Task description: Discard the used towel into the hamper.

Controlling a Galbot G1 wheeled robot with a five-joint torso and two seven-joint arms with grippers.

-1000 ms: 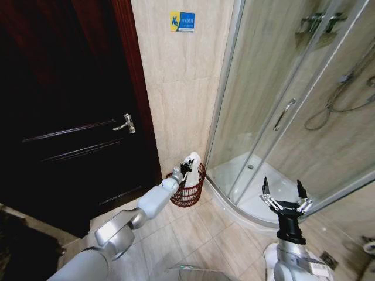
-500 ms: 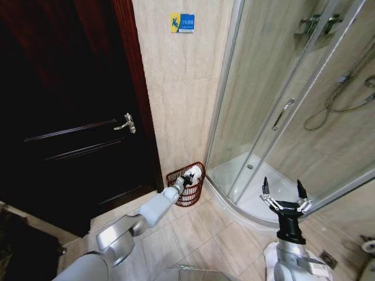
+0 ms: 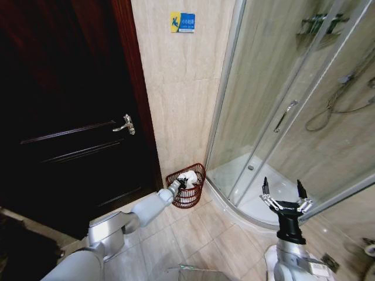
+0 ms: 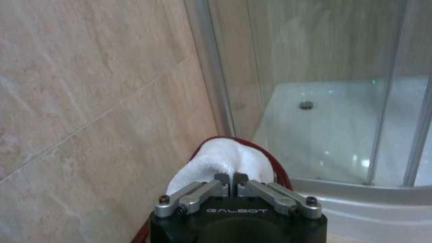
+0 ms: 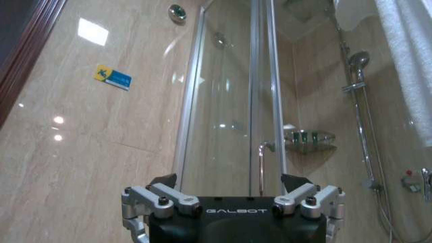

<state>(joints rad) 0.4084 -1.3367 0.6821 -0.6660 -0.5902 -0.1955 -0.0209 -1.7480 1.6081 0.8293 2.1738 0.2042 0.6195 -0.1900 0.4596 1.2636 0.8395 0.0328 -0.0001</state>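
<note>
Beside tiled wall [image 3: 176, 88] and shower glass [image 3: 258, 105]: left pincer [image 3: 183, 183] closed on white towel [image 3: 188, 178] inside hamper [image 3: 196, 193]; right pincer [image 3: 283, 191] idle, wide open, holding nothing.

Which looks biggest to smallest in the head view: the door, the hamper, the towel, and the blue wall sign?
1. door
2. hamper
3. towel and blue wall sign look about alike; the sign is farther off, so unranked.

You're looking at silver-grey rounded arm links, black wrist housings lettered GALBOT in white, and silver finger linkages on the left gripper [image 4: 231, 178] and right gripper [image 3: 285, 190], screws showing.
</note>
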